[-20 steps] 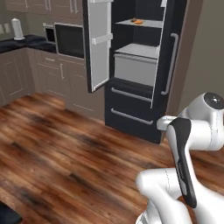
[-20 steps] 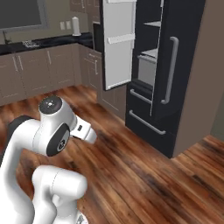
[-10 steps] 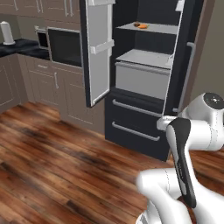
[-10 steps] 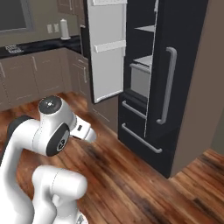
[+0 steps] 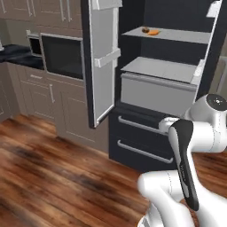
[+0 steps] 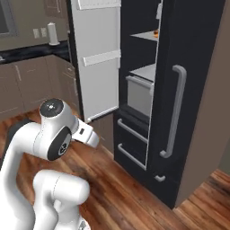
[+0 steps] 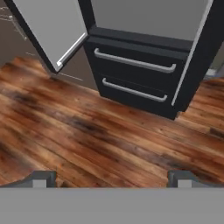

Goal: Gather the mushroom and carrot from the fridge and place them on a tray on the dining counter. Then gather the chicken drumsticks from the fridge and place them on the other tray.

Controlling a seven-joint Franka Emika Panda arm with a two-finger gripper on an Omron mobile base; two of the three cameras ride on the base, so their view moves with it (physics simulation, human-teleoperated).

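Carrot lies on the upper shelf of the open fridge before you, above its grey bin and two drawers, while the gripper hangs spread apart over wood flooring.

The tall black French-door fridge has pale grey inner door panels, grey shelves and grey bar handles on its two drawers. A small bright orange carrot lies on its upper shelf beside a small dark brown mushroom. Below the fridge, the plank floor is reddish-brown wood streaked with dark grain, and left of it stand taupe cabinets.
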